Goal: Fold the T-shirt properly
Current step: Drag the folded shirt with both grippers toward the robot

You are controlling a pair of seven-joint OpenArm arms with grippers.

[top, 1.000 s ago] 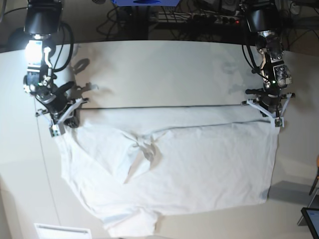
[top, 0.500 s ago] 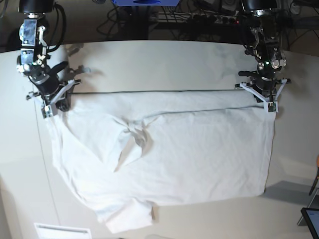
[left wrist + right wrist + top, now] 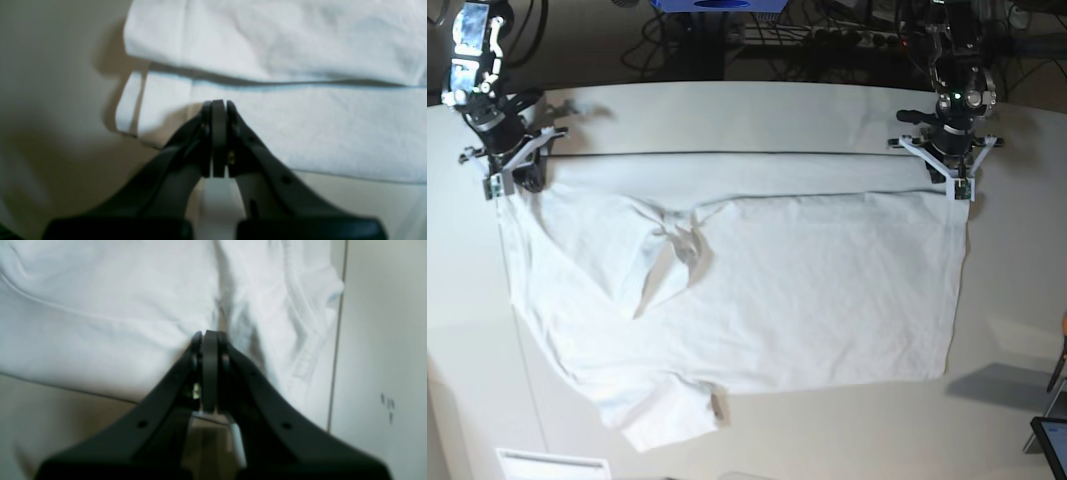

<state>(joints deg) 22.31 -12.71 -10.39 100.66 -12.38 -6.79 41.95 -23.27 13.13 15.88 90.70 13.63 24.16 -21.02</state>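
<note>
Base view, read from its left edge to its right. The right gripper (image 3: 499,183) sits at about 10 o'clock in the frame, its jaws pressed together on a corner of the T-shirt (image 3: 757,290); the right wrist view confirms the closed jaws, with white cloth and a stitched hem bunched at the tips (image 3: 208,340). From this corner a taut, straight fold edge runs across the table (image 3: 727,115) toward 2 o'clock. Below it the T-shirt lies spread over the centre of the tabletop, a twisted, puckered knot of fabric left of centre and one sleeve trailing toward 7 o'clock. At 2 o'clock the left gripper (image 3: 954,185) is likewise pinched shut on the opposite corner; the left wrist view shows the jaws closed over a doubled layer of cloth (image 3: 218,106).

Change over the last second: both grippers have travelled toward 12 o'clock, drawing the held edge and the whole garment up the table, and the cloth between them has straightened. Judged effect: the pull is flattening and squaring the shirt ahead of a fold. The knot left of centre remains unresolved and would likely be trapped in any fold made now.
</note>
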